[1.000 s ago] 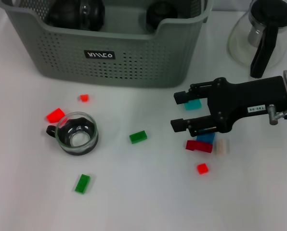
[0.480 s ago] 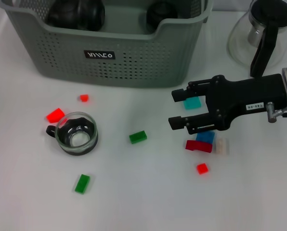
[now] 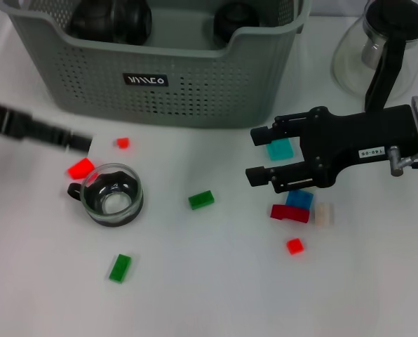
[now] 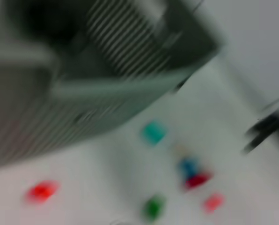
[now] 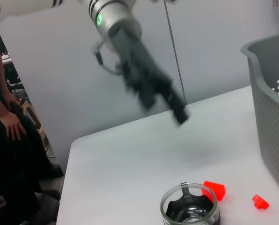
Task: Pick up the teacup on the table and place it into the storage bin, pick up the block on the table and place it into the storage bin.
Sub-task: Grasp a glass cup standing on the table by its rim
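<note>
Head view: both my arms over the table, nothing gripped.

Bin (image 3: pixel 195 91) stands at the far edge, so it is an easy drop. My right claw (image 3: pixel 261 156) hovers with fingers apart, empty, by the teal block (image 3: pixel 280 148). My left claw (image 3: pixel 79 142), blurred, is near the teacup (image 3: pixel 112 194); its opening I cannot tell.

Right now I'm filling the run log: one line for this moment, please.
left gripper: near glass teacup, holding nothing | right gripper: open over teal block | grey-green perforated storage bin: teacup not inside
</note>
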